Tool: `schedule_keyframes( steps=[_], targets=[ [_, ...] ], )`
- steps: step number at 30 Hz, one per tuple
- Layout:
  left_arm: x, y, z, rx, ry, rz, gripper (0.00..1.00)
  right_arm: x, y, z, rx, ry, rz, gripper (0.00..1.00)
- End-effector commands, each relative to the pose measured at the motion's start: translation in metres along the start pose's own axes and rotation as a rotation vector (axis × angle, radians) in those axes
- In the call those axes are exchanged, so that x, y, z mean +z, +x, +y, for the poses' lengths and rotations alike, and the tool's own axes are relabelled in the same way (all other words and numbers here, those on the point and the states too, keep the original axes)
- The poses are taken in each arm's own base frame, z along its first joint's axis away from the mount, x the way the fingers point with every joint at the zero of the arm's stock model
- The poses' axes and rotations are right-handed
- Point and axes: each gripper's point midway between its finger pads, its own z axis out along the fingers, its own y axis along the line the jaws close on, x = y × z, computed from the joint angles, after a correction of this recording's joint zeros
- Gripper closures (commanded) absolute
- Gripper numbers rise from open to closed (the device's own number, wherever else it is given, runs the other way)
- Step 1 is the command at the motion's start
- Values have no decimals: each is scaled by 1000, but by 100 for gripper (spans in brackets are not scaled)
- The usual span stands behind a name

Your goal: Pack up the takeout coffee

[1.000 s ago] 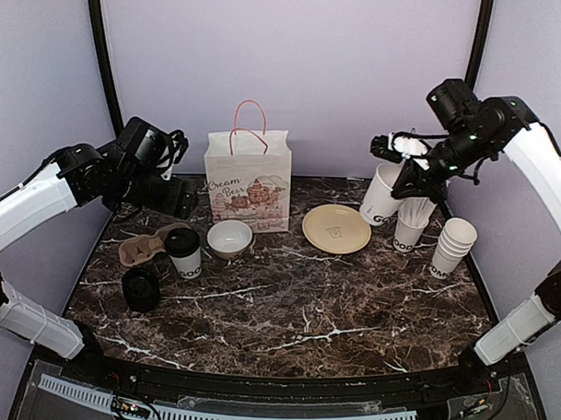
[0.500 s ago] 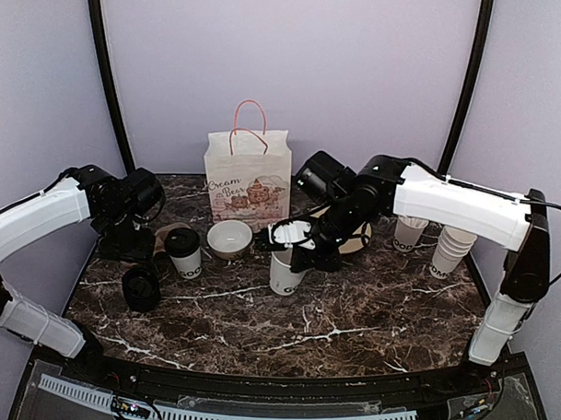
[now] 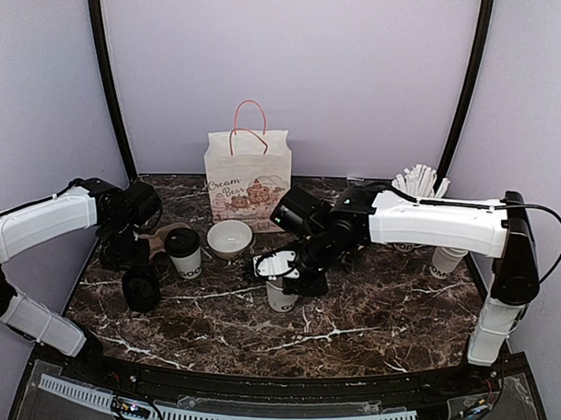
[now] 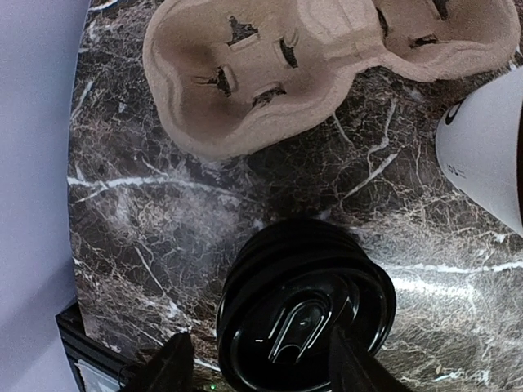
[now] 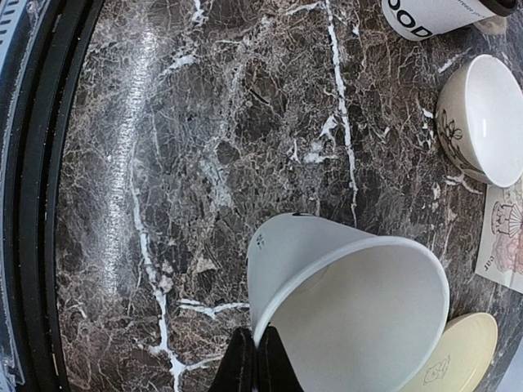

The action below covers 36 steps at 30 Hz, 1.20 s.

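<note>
the cream bear paper bag [image 3: 247, 179] is standing upright at the back of the marble table [image 3: 369, 324]. in front of the bag and to its left, a lidded takeout cup [image 3: 183, 254] is standing upright just beside a pulp cup carrier [image 4: 237, 90], whose two wells are sitting empty. further out from the bag on that same side, a stack of black lids [image 4: 306, 314] is standing on the table. the left gripper [image 4: 263, 366] is hovering over it with its fingers spread to either side, though whether they are touching the lids is hard to tell. in front of the bag and a little to its right, the right gripper [image 5: 252, 359] is pinching the rim of a lidless paper cup [image 5: 327, 261], which is holding nothing inside. directly in front of the bag, a white bowl [image 3: 229, 238] is sitting empty. far to the bag's right, a cup of white sticks [image 3: 420, 183] is showing behind the right arm.
</note>
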Motion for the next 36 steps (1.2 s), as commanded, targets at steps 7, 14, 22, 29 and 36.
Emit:
schedule_keyframes(
  steps=[7, 14, 22, 29, 36],
  targets=[
    [15, 3, 5, -4, -29, 58, 56, -4, -5, -2, 3, 23, -13, 85],
    [13, 9, 12, -19, -58, 76, 62, -26, -15, 9, -2, -21, -75, 75],
    [21, 18, 15, -19, -89, 125, 78, -67, -29, 11, 12, 0, -165, 73],
    [15, 16, 22, -14, -130, 126, 88, -82, -30, 2, 17, 65, -183, 73],
    [-25, -3, 7, -46, 49, 29, 94, -100, -32, -6, 38, 86, -212, 72]
  ],
)
